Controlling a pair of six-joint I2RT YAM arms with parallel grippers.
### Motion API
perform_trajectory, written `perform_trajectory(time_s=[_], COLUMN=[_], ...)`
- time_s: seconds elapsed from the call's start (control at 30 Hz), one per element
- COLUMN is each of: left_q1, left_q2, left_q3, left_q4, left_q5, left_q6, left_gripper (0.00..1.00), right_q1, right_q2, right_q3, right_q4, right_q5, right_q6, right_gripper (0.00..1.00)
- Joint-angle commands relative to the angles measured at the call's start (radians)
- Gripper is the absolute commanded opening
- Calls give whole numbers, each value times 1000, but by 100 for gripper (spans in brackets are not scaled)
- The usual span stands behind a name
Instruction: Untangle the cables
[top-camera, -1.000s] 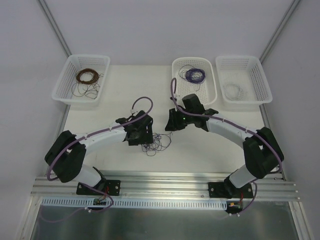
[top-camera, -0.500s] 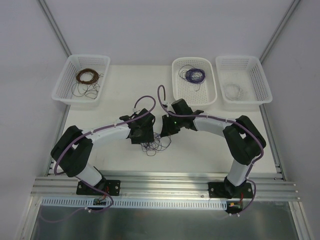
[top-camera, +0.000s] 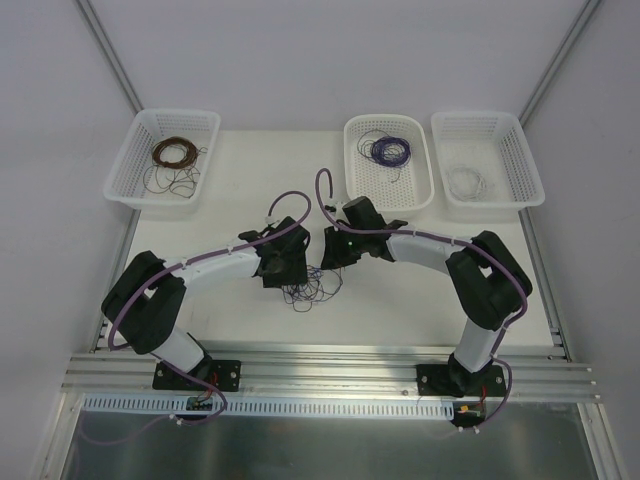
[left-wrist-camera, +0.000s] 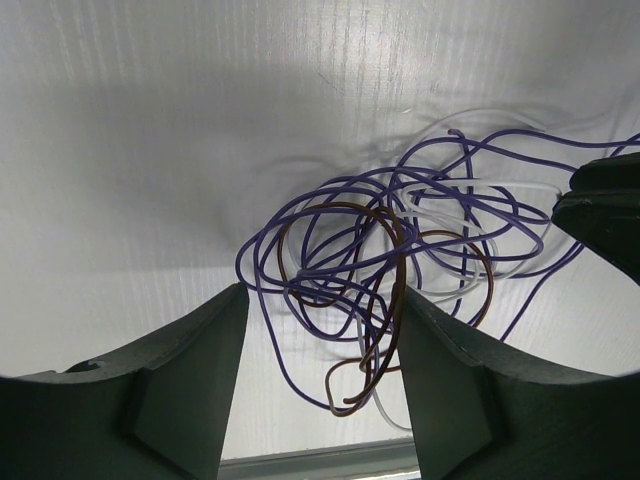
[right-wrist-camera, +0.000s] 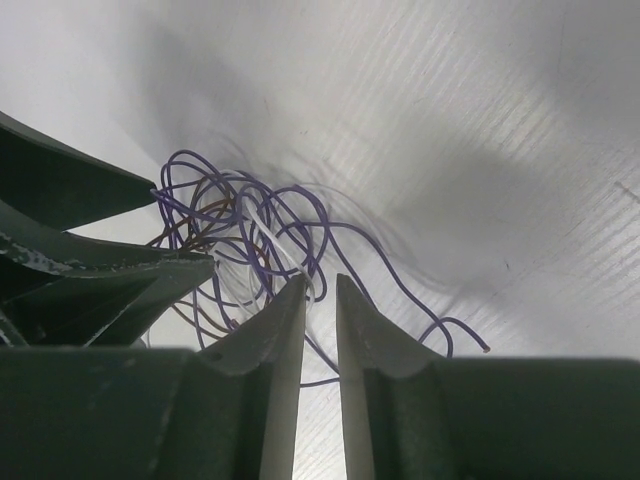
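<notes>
The cables (top-camera: 311, 288) are a small loose knot of thin purple, brown and white wires lying on the white table between the two arms. My left gripper (top-camera: 292, 270) is at the knot's left edge. In the left wrist view it (left-wrist-camera: 320, 305) is open wide, with the cables (left-wrist-camera: 385, 250) between and beyond its fingers. My right gripper (top-camera: 330, 254) is at the knot's upper right. In the right wrist view it (right-wrist-camera: 320, 282) has its jaws a narrow gap apart over the cables (right-wrist-camera: 240, 230), and a white strand touches its left fingertip (right-wrist-camera: 296, 290).
Three white baskets stand at the back: the left one (top-camera: 125, 165) holds a brown coil, the middle one (top-camera: 352, 170) a purple coil, the right one (top-camera: 530, 170) a white coil. The left gripper's fingers (right-wrist-camera: 100, 270) are close beside the right gripper.
Over the last second my right arm swung left and down to the knot, and my left gripper barely moved. In the last half second almost nothing moved.
</notes>
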Motion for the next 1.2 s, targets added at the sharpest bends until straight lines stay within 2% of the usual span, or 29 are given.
perform_trajectory(time_s=[0.0, 0.33, 0.47, 0.5, 0.6, 1.0, 1.17], left_q1=[10, 16, 24, 28, 48, 122, 128], left_q2=[-18, -11, -9, -3, 6, 55, 58], left_q3=[-15, -9, -11, -11, -15, -49, -54], left_q4=[8, 13, 17, 17, 17, 21, 19], left_q5=[15, 16, 18, 18, 18, 49, 53], left_q6=[13, 13, 8, 8, 10, 12, 15], left_gripper=[59, 59, 58, 58, 58, 55, 54], right_q1=[7, 24, 26, 26, 26, 24, 17], right_q2=[-14, 57, 63, 55, 3, -368, -560], right_q3=[41, 75, 69, 61, 55, 141, 233], right_q4=[27, 36, 44, 42, 51, -271, -457], right_q5=[7, -84, -80, -77, -50, 42, 142], right_q6=[-9, -2, 4, 4, -12, -133, -192], right_gripper=[22, 21, 13, 7, 1, 1, 1])
